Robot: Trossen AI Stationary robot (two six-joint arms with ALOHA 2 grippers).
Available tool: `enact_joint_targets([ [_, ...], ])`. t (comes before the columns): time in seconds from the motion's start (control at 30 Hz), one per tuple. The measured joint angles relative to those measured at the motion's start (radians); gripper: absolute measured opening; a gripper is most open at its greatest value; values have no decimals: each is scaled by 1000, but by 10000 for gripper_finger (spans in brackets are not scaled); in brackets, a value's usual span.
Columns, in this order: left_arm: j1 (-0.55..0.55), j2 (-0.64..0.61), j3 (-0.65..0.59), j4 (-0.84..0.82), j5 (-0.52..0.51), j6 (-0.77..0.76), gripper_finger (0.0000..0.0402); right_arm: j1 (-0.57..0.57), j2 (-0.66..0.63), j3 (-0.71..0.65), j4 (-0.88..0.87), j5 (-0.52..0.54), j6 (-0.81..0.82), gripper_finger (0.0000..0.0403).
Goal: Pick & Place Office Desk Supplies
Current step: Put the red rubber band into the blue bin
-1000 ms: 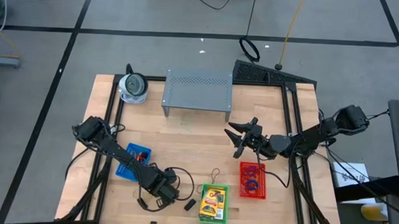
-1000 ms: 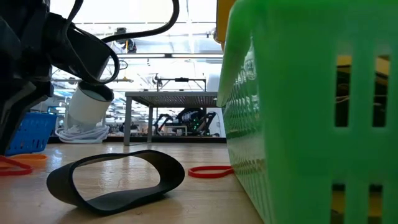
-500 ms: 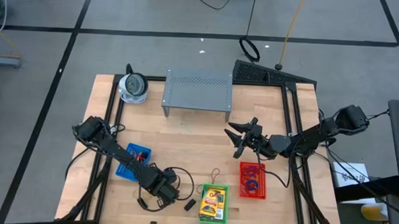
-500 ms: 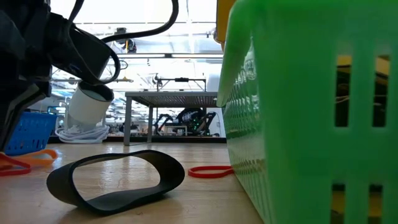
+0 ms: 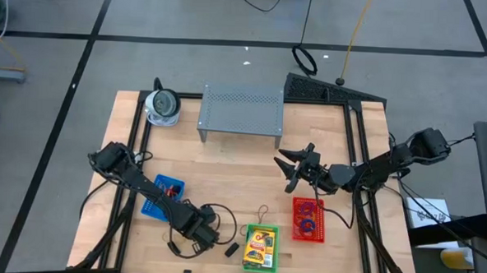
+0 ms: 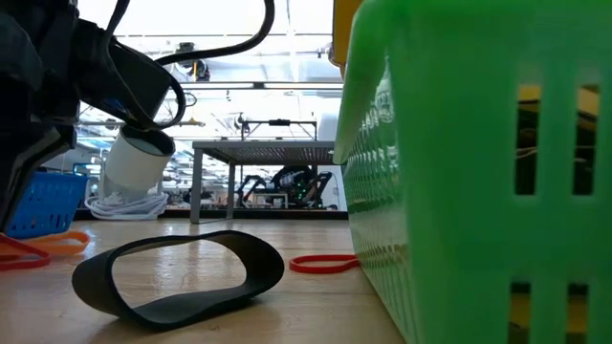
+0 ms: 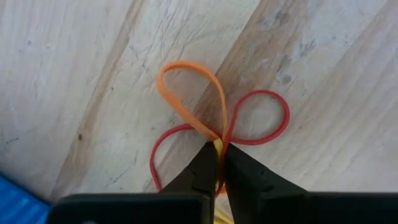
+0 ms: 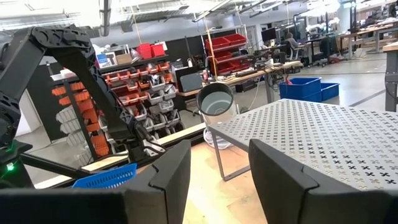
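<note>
A shelf (image 5: pixel 241 108) is set at the surface's (image 5: pixel 226 164) back; three baskets (image 5: pixel 261 247) are ranged along its front.

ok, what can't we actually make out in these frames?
- Left gripper, left wrist view: shut on the orange band and red band; the pinch point is hidden by the fingers.
- Green basket, low view: cut off by the edges; contents barely visible through its slots.
- Red basket, high view: contents too small to identify.
- Black rubber band, high view: too small for detail.
</note>
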State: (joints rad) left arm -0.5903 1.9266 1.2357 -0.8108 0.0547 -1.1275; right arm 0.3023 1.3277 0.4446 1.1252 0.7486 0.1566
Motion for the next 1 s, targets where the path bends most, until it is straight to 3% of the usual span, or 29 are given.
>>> enact_joint_targets([
  [0.2, 0, 1, 27, 9, 5, 18, 7, 0, 0, 0, 10, -50, 0, 155],
  [0.43, 10, 1, 67, 4, -1, 44, 48, 0, 0, 0, 17, -73, 0, 155],
  [0.6, 22, 1, 82, 5, -3, 57, 55, 0, 0, 0, 19, -74, 0, 155],
  [1.0, 48, 0, 82, 5, 49, 62, 15, 0, 0, 0, 22, -73, -3, 155],
])
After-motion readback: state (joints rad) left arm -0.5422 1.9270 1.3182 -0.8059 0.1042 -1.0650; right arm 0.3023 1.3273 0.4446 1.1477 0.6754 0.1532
